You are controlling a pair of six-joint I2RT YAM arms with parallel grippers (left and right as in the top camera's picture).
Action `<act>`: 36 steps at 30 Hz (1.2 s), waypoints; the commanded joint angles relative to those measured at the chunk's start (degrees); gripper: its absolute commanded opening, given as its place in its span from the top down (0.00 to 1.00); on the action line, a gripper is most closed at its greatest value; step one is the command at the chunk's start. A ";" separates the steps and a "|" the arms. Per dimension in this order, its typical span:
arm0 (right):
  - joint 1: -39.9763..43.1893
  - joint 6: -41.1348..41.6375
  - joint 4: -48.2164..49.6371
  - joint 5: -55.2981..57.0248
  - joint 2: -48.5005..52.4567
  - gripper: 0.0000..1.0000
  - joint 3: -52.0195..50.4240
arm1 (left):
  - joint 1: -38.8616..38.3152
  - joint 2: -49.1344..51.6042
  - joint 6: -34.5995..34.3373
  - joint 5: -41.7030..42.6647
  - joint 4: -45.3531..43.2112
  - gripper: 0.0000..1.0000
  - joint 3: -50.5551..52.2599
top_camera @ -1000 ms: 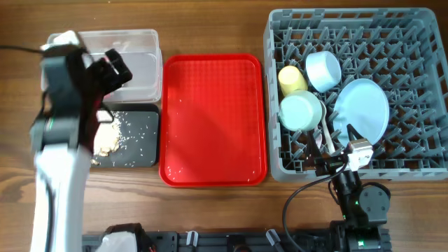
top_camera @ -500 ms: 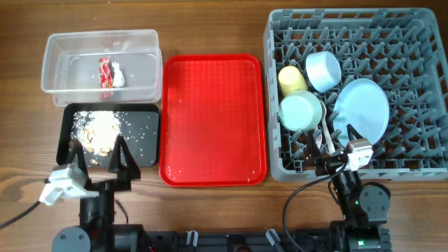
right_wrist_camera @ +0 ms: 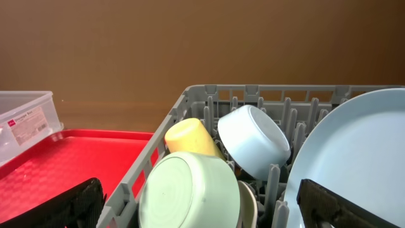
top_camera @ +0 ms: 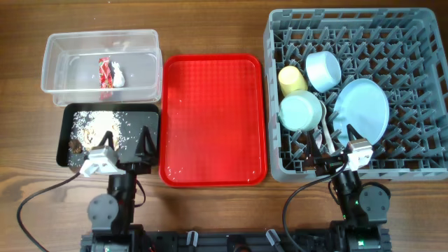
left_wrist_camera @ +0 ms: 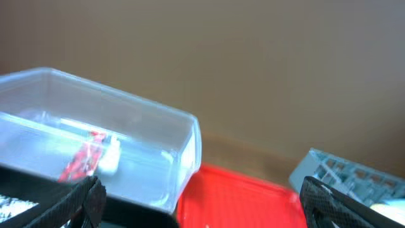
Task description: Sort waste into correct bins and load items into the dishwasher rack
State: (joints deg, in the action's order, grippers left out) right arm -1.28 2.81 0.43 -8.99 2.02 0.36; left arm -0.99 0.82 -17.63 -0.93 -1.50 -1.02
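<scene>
The grey dishwasher rack (top_camera: 420, 42) at the counter's right holds the pale blue plate (top_camera: 361, 105) leaning on edge, with the mint green bowl (top_camera: 301, 110) and pale blue bowl (top_camera: 323, 70) on their sides. The mint bowl's base faces the near edge. The yellow cup (top_camera: 291, 78) lies tilted beside them, and the white spoon and fork (top_camera: 326, 136) run front to back.

The red wrapper (top_camera: 104, 73) and white scrap (top_camera: 117, 74) lie in the clear tub (top_camera: 101, 33). Its sticker (right_wrist_camera: 25, 120) has print too small to read. Crumbs (top_camera: 94, 129) lie in the black tray (top_camera: 148, 155), beside the red serving tray (top_camera: 213, 119).

The left hand (top_camera: 126, 143), over the tub a second ago, now sits at the black tray's near edge, fingers spread and empty. The right hand (top_camera: 330, 148) is likewise spread.
</scene>
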 commanded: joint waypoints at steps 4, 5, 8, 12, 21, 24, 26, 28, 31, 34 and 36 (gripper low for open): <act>0.17 0.76 0.33 -0.98 -0.35 0.00 -0.04 | 0.46 -0.66 11.13 0.48 5.77 0.00 0.70; 0.17 0.79 0.33 -0.96 -0.35 0.01 -0.04 | 0.46 -0.66 13.51 0.94 5.84 0.00 0.70; 0.17 0.79 0.33 -0.98 -0.35 0.00 -0.04 | 0.46 -0.66 15.93 1.99 5.88 0.00 0.70; 0.17 0.79 0.33 -0.98 -0.35 0.00 -0.04 | 0.48 -0.66 15.91 1.97 5.86 0.00 0.70; 0.17 0.79 0.33 -0.96 -0.35 0.00 -0.04 | 0.48 -0.66 15.91 1.97 5.84 0.00 0.70; 0.17 0.76 0.33 -0.98 -0.35 0.00 -0.04 | 0.48 -0.66 15.91 1.97 5.86 0.00 0.70; 0.17 0.79 0.33 -0.96 -0.35 0.00 -0.04 | 0.48 -0.66 15.91 1.97 5.84 0.00 0.70; 0.17 0.79 0.33 -0.96 -0.35 0.00 -0.04 | 0.48 -0.66 15.91 1.97 5.86 0.00 0.70; 0.17 0.79 0.33 -0.98 -0.35 0.01 -0.04 | 0.48 -0.66 15.91 1.97 5.86 0.00 0.70; 0.17 0.76 0.33 -0.98 -0.35 0.00 -0.04 | 0.48 -0.66 15.91 1.97 5.86 0.00 0.70; 0.17 0.79 0.33 -0.96 -0.35 0.00 -0.04 | 0.48 -0.66 15.91 1.97 5.86 0.00 0.70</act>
State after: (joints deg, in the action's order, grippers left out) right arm -1.28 2.81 0.43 -8.99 2.02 0.36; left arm -0.95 0.78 -2.61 -0.05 4.10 -0.54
